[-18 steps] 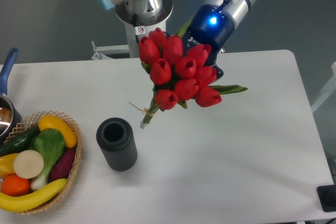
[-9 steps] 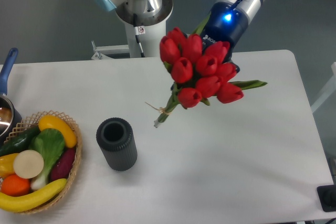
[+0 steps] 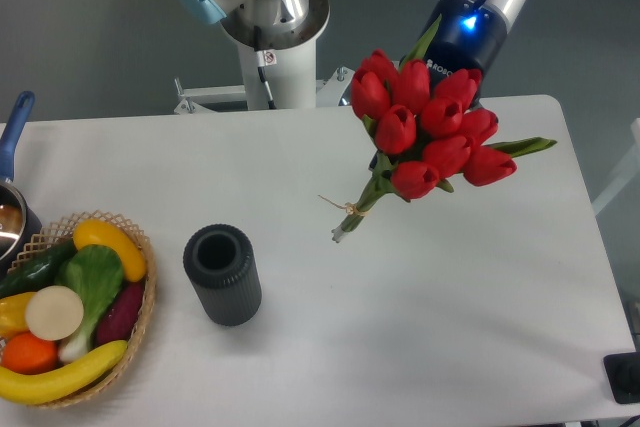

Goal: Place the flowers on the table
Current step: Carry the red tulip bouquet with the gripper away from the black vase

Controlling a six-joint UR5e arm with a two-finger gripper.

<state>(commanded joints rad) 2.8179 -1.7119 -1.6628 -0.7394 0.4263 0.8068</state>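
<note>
The flowers (image 3: 425, 127), a bunch of red tulips with green stems tied with tan string, hang tilted in the air above the white table (image 3: 420, 327), stem ends pointing down-left. My gripper (image 3: 455, 97) is behind the blooms at the end of the arm with the blue light. Its fingers are hidden by the tulips, and it holds the bunch off the tabletop. The stem tips (image 3: 340, 235) are just above the table's middle.
A dark grey ribbed vase (image 3: 222, 274) stands upright left of centre. A wicker basket (image 3: 135, 322) of fruit and vegetables sits at the front left. A pot with a blue handle (image 3: 12, 137) is at the left edge. The robot base (image 3: 265, 17) is at the back.
The gripper has carried the flowers steadily to the right, away from the vase, with the bunch keeping the same tilt.
</note>
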